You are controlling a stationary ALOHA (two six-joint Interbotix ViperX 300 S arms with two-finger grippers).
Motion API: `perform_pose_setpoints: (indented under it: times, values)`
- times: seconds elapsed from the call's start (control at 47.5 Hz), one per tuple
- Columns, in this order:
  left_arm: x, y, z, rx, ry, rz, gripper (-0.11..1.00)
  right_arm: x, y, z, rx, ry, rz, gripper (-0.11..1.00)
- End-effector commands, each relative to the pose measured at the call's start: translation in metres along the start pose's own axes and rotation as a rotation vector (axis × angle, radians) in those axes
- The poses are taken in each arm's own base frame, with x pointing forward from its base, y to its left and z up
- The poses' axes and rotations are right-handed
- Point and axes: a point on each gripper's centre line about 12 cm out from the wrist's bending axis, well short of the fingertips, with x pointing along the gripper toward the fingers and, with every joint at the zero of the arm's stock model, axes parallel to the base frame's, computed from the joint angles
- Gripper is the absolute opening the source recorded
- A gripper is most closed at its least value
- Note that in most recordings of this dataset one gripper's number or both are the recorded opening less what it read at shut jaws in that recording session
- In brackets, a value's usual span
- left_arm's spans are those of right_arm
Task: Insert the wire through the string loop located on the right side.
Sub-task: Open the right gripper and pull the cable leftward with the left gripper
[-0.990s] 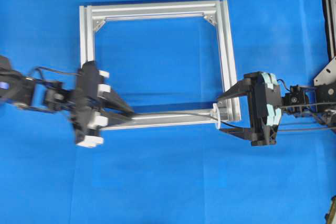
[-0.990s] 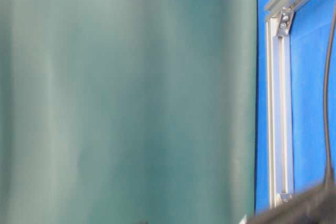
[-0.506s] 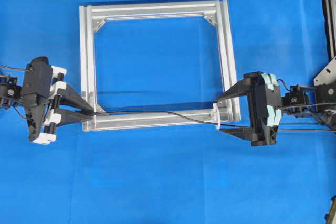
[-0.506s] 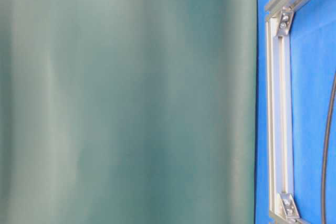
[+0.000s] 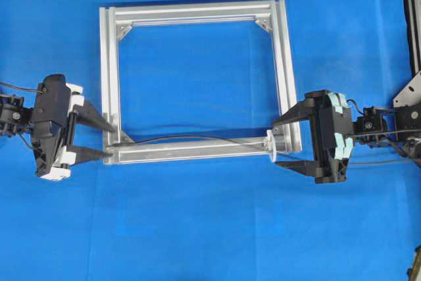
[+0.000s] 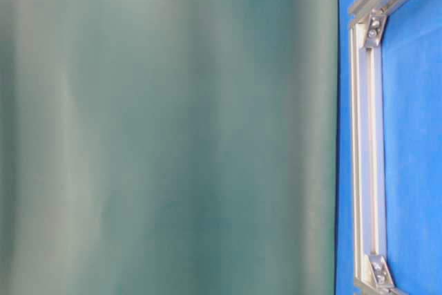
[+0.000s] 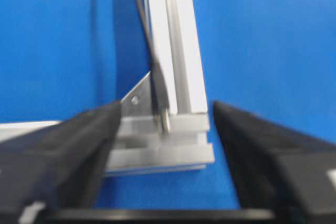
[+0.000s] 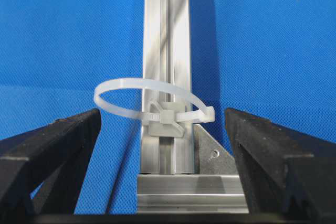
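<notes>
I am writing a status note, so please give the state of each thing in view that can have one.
left claw: open, holds nothing.
right claw: open, holds nothing.
wire: free, lying along the frame's near bar, and seems to pass through the loop.
plug: resting at the frame's left corner.
string loop: closed ring, fastened on the frame.
frame: lying flat.

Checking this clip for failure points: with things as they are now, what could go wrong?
The left gripper stands open, so the wire lies unheld along the frame rail and could slip. The open right gripper flanks the string loop; moving it might snag the loop.
</notes>
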Motion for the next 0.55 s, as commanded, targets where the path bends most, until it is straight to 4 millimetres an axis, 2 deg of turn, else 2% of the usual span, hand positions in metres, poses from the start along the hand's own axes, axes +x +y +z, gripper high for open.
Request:
perform_pose_setpoints:
  times: [0.0,0.084,0.358,0.527]
  values:
    - [0.001,0.000,0.007,-0.002,-0.019,-0.001,0.74,0.000,0.002,0.010,0.009,-0.034,0.005,0.86]
    - [0.001,0.001,0.008,-0.003,-0.023,0.005,0.90,-0.001,0.001,0.010,0.010,-0.036,0.004,0.86]
    - [0.000,0.002,0.010,-0.007,-0.030,0.008,0.88,-0.005,0.002,0.014,0.014,-0.056,0.010,0.86]
    - [-0.004,0.002,0.020,-0.010,-0.062,0.006,0.88,-0.016,0.002,0.024,0.028,-0.067,0.023,0.86]
